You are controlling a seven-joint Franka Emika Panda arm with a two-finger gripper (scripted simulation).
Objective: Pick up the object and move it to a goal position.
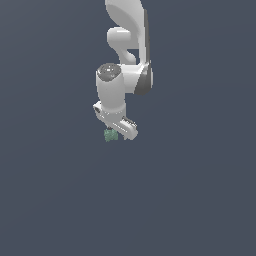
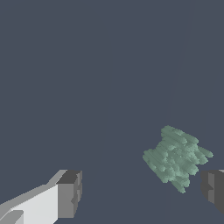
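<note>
The white Panda arm [image 1: 125, 60] hangs straight down over the plain dark surface [image 1: 200, 200], its tool [image 1: 116, 134] spread wide with nothing held. In the wrist view the mottled green object [image 2: 176, 157] sits between the two dark finger pads [image 2: 69, 194], close to one and well apart from the other, touching neither.

I see the object [image 2: 176, 157], a small mottled green lump with pale ridged speckles, sitting tilted, at about four o'clock from centre in my wrist view.
</note>
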